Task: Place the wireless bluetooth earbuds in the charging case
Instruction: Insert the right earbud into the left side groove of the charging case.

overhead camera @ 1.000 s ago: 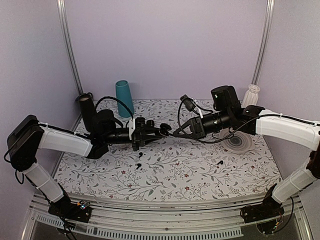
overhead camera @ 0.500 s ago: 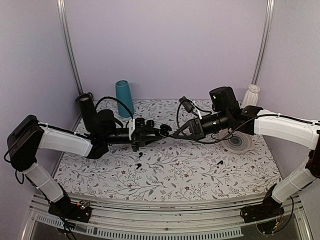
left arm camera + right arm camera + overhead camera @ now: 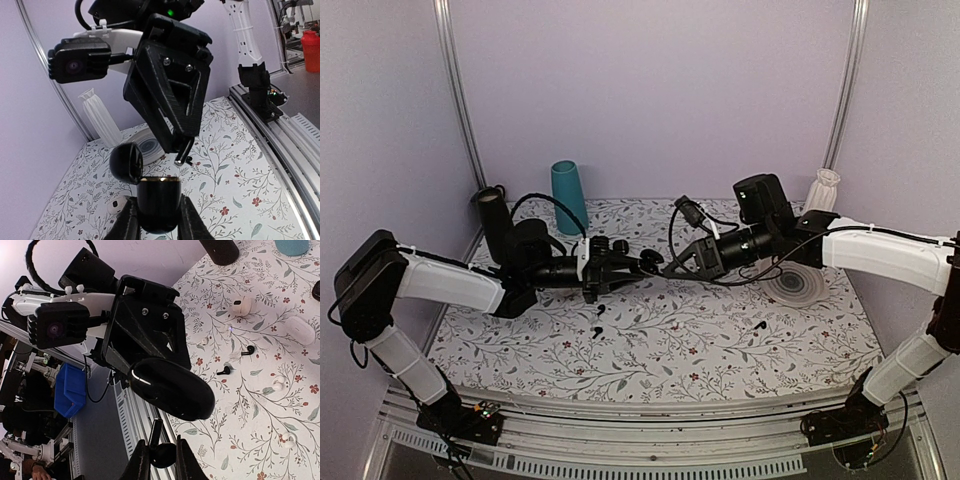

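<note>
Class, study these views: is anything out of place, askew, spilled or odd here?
Yes: black earbuds lie loose on the table, one apart on the right. White earbuds lie scattered among them, outside any case.

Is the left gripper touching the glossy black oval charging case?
Touching. Left wrist view: the left gripper clamps the glossy black charging case, fingers pressed against both its sides.

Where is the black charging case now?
The charging case is above the table's middle in the top view, lid open, clamped in the left pincer, facing the right pincer.
</note>
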Tool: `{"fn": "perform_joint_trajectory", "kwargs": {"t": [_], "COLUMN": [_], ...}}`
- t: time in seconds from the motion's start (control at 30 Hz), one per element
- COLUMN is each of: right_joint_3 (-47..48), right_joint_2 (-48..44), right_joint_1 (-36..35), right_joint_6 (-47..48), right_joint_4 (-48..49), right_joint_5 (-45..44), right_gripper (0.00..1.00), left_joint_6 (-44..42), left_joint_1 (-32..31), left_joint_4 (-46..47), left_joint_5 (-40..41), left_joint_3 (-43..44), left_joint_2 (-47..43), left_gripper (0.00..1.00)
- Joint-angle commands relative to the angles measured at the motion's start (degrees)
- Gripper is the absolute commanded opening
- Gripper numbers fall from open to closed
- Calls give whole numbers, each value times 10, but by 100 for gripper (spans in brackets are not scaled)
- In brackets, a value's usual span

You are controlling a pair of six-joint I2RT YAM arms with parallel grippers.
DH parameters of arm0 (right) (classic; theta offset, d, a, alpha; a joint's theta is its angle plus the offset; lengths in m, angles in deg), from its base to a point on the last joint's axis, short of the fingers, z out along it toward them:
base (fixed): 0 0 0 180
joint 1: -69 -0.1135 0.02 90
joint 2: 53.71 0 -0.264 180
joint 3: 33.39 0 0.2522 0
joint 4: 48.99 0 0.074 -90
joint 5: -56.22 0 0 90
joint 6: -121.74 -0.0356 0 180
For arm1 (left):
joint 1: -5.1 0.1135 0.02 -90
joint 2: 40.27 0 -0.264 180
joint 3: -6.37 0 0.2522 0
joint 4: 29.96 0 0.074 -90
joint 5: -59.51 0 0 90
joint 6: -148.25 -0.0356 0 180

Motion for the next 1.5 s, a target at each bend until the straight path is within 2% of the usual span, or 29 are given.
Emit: {"fn": "perform_joint_trajectory", "kwargs": {"t": [0.0,1.47], "right_joint_3": [22,59], "right_joint_2": [8,22], "right_joint_1": [2,2], "right_joint_6": [-3,-5], "right_joint_4": [-10,-51], "right_joint_5": [-16,22], "right_gripper": [4,5], "left_joint_6": [0,44], "left_joint_1": [-8,-9], "left_joint_4": [13,72], "left_joint_5": [-12,-17], "left_joint_3": [-1,-1], "left_joint_2": [-17,25], "left_gripper": [0,0]}}
